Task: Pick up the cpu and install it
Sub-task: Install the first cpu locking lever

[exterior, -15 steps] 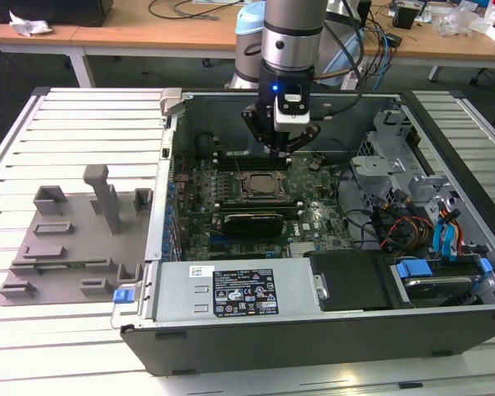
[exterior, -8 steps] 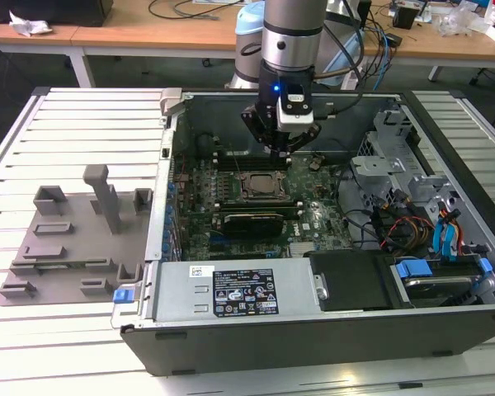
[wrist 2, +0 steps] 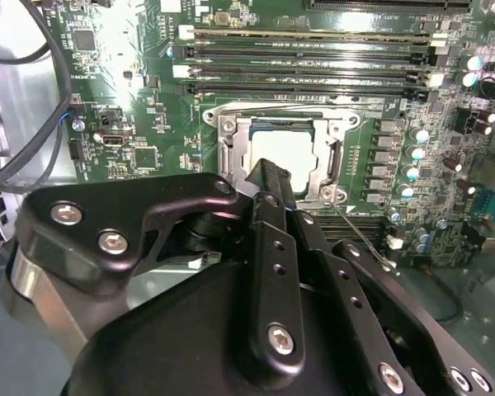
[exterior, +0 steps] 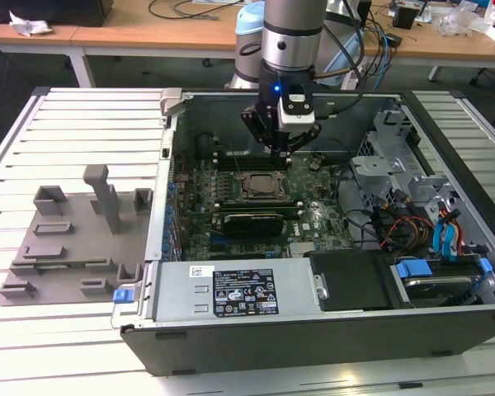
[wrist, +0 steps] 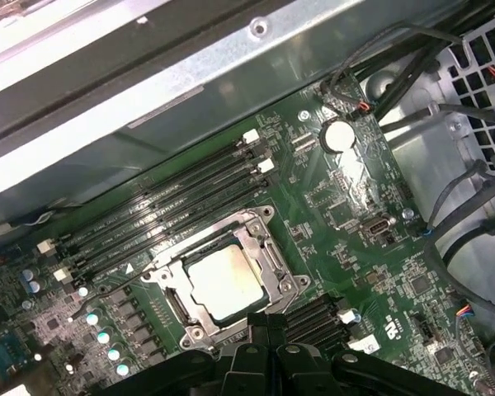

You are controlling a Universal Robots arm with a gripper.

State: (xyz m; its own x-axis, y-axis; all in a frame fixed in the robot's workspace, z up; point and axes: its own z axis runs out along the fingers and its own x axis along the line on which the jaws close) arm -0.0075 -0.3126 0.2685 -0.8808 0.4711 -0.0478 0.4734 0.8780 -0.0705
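The cpu [wrist: 223, 280], a pale silver-white square chip, lies flat inside the motherboard socket [wrist: 268, 247], whose metal frame stands open around it. In the second wrist view the cpu [wrist 2: 285, 157] shows just past my fingertips. My gripper [exterior: 282, 151] hangs a little above the socket [exterior: 257, 185], inside the open computer case. In both wrist views its black fingers [wrist: 256, 330] lie close together, and nothing shows between them. The gripper [wrist 2: 262, 172] hides the near edge of the socket.
Memory slots [wrist: 173, 206] run along two opposite sides of the socket. A grey plastic tray [exterior: 74, 239] with raised blocks sits at the exterior view's left. Cables [exterior: 379, 223] and a drive cage [exterior: 388, 157] crowd the case's right, with the power supply [exterior: 231, 293] in front.
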